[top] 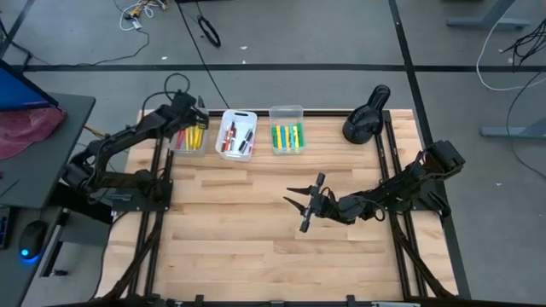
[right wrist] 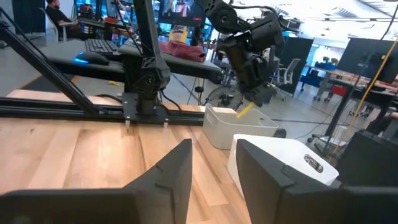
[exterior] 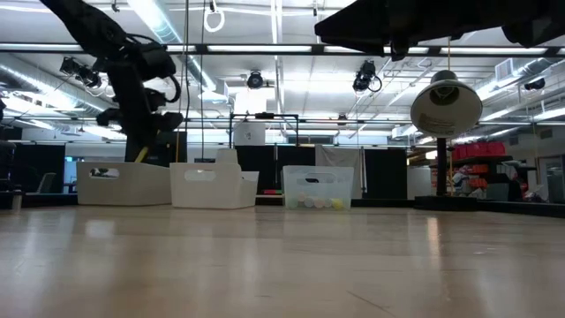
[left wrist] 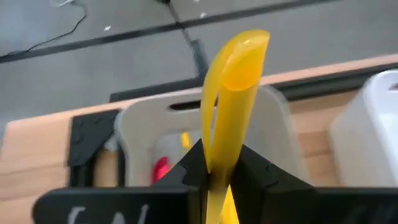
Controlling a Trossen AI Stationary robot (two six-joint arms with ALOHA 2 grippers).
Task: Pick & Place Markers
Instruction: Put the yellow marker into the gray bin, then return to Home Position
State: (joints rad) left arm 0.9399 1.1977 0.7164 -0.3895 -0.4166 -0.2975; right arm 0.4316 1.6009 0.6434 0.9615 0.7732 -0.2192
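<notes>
Clamped between the dark fingers of the left hand [left wrist: 214, 177], a yellow pen-like marker [left wrist: 233, 93] is seen in the left wrist view, standing up over a pale plastic bin [left wrist: 130, 134] in which a red and a yellow marker lie.

From the high view, the left hand [top: 189, 115] is placed above the left-most bin [top: 189, 139] at the far edge of the light wooden table [top: 239, 230]. A white middle bin [top: 236, 135] holds red and black markers, and a clear bin [top: 287, 130] holds green and yellow ones. The right hand [top: 304, 205] is held over the bare middle of the table, its fingers parted and nothing between them.

At table height, the three bins are seen in a row.

Through the right wrist view, the released fingers [right wrist: 174, 171] are pointed toward the bins.
</notes>
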